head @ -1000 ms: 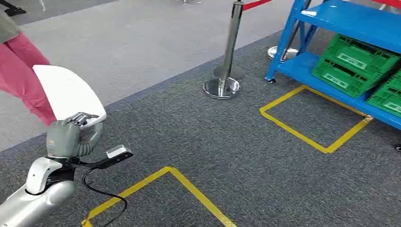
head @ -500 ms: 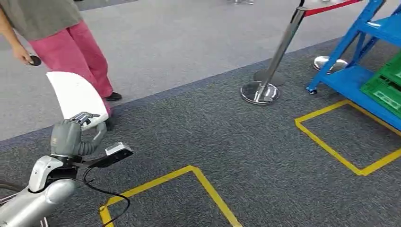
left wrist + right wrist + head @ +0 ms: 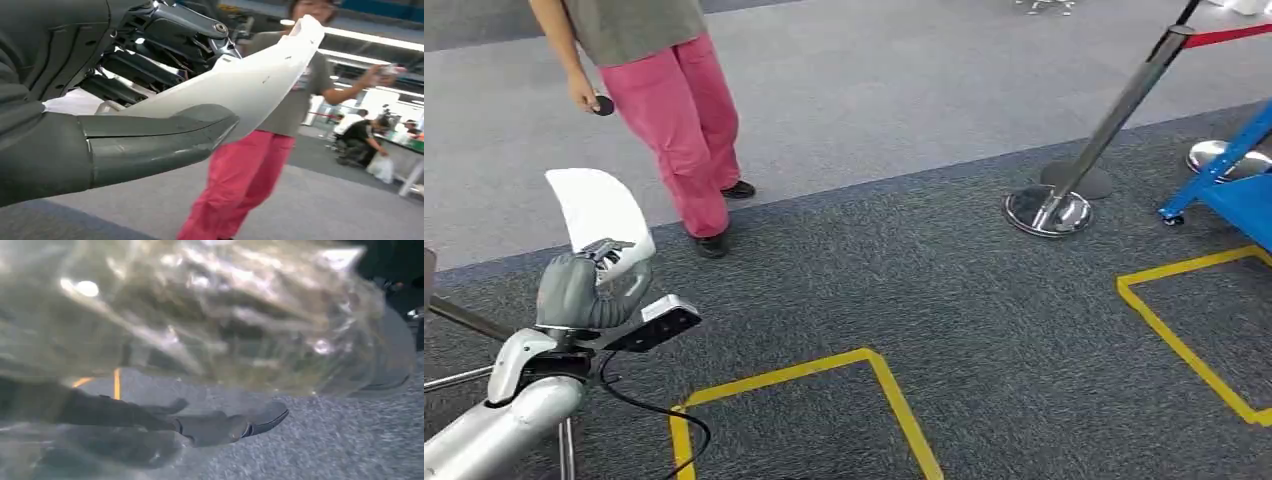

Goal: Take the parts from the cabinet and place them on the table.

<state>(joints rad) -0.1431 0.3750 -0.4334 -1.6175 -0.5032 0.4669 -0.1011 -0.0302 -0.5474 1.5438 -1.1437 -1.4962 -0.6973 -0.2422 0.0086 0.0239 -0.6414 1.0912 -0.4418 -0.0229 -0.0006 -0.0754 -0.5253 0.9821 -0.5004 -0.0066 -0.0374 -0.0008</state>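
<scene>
While the left hand is raised at the lower left of the head view, it grips a white curved part by its lower end, so that the part stands up above the fingers and tapers to a rounded tip. From the left wrist camera the thick grey thumb lies under the white part and the darker fingers close over it from the other side, holding it between them. A black camera bracket juts from the wrist, with a black cable looping down from it. The right hand shows in its own wrist view behind a crinkled clear plastic bag that covers most of that picture; its grey thumb lies under the plastic, but I cannot tell whether the hand is holding the bag or is closed at all. Below is dark grey carpet with yellow tape squares marked on it. A person in pink trousers stands on the lighter floor beyond the carpet edge, holding a small dark thing in 1 hand. A chrome barrier post with a red belt stands at the right, near the foot of a blue rack.
</scene>
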